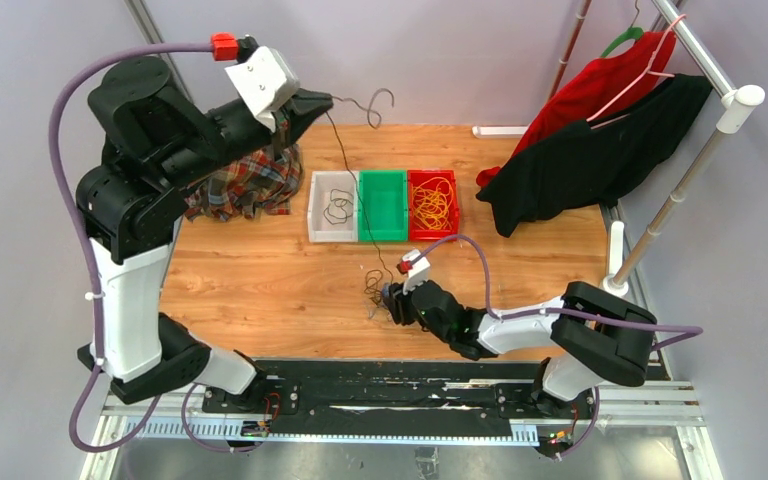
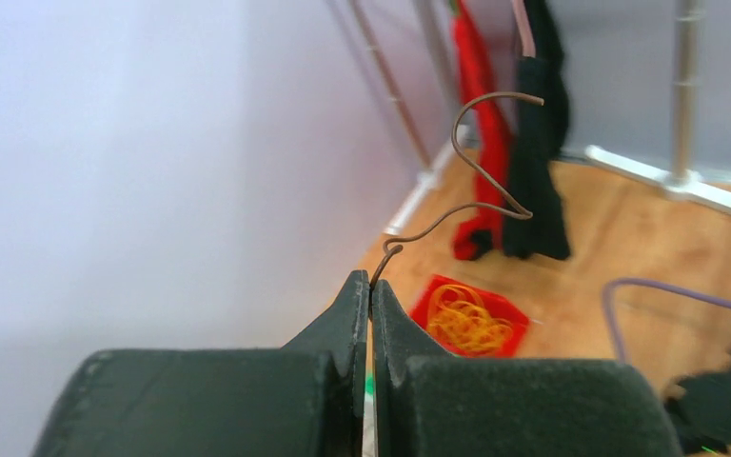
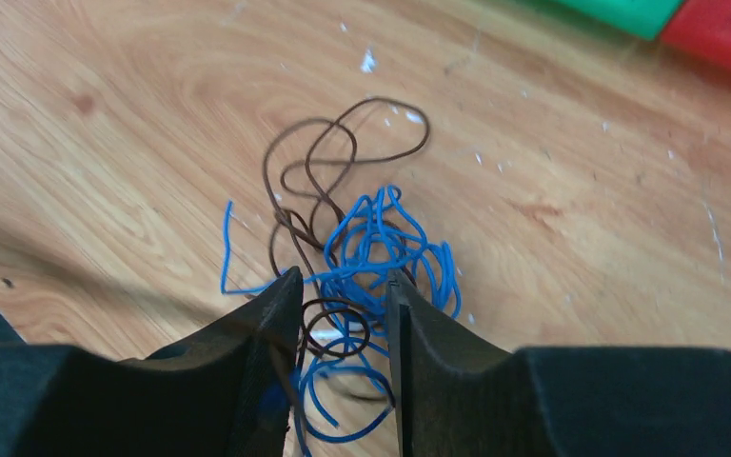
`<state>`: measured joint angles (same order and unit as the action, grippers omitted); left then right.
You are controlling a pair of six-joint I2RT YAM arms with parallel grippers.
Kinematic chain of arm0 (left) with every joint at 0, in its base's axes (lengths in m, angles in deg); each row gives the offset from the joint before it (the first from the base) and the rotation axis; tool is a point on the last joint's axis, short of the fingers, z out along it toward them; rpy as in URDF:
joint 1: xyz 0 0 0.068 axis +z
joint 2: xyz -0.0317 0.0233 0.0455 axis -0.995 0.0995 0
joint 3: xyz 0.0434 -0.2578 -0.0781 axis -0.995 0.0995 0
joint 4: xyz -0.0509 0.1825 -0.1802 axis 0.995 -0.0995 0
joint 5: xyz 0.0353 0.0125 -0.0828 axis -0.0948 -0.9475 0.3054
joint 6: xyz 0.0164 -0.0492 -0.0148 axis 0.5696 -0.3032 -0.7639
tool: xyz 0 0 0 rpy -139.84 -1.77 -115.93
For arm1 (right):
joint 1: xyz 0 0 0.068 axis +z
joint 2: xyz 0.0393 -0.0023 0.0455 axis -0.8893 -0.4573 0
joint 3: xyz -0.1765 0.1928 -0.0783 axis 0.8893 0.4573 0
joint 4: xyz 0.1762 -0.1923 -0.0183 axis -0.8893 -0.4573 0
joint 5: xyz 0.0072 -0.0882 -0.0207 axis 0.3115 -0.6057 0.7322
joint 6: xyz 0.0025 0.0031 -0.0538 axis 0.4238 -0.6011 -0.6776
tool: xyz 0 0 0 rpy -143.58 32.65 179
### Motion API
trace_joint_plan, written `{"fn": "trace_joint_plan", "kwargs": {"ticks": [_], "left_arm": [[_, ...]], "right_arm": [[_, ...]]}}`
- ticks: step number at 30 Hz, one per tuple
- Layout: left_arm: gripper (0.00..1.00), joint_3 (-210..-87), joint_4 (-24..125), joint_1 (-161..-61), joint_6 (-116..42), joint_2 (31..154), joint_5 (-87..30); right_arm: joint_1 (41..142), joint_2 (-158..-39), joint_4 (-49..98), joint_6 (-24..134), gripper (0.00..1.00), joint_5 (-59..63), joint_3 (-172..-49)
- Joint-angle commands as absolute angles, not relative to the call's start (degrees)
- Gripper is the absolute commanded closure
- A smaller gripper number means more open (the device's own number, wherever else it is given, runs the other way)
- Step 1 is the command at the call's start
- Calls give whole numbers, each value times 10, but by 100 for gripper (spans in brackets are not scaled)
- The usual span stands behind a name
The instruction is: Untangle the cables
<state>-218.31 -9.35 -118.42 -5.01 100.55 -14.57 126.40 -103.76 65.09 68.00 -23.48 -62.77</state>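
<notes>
Cables not yet freed lie on the tabletop, directly under and between the fingers of your right end effector. A blue cable is bunched there, and loops of a dark cable spread just ahead of the fingertips. The jaws of this end effector stand apart and straddle the bunch without closing on it. It sits low against the tabletop, and I judge you are about to close it on the bunch.

Your left end effector is pinched together on the dark cable, with a short kinked tail poking out past its tips. It hangs high above the tabletop and well away from the right one. In the overhead view the dark strand runs from it in one long line down to the bunch. That height looks chosen to draw the dark strand out of the blue one without dragging both along.

Ahead of your right end effector stand three bins. The white bin holds a dark wire and the red bin holds yellow cables, with a green bin between them. From this I judge the dark strand is meant for the white bin once it comes free.
</notes>
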Motion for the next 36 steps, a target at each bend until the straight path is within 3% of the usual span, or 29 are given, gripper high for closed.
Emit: {"fn": "trace_joint_plan", "kwargs": {"ticks": [1, 11, 15, 18, 22, 27, 36], "left_arm": [[100, -2130, 89, -1188, 9, 964, -288], [100, -2114, 374, -1188, 98, 965, -418], [100, -2138, 352, -1187, 104, 980, -397], [100, -2097, 358, -1187, 113, 966, -399], [100, -2072, 447, -1188, 158, 964, -445], [99, -2164, 516, -1188, 233, 1013, -470], [99, -2207, 652, -1187, 379, 1058, -433]], "right_arm": [[1251, -1040, 678, 712, 61, -265, -588], [1251, -1042, 688, 742, 60, -272, -540], [1251, -1036, 686, 744, 60, -273, -537], [1251, -1024, 674, 742, 67, -273, -540], [1251, -1013, 658, 751, 98, -289, -531], [1250, -1012, 656, 791, 99, -327, -500], [1249, -1004, 621, 859, 99, -407, -465]]}}
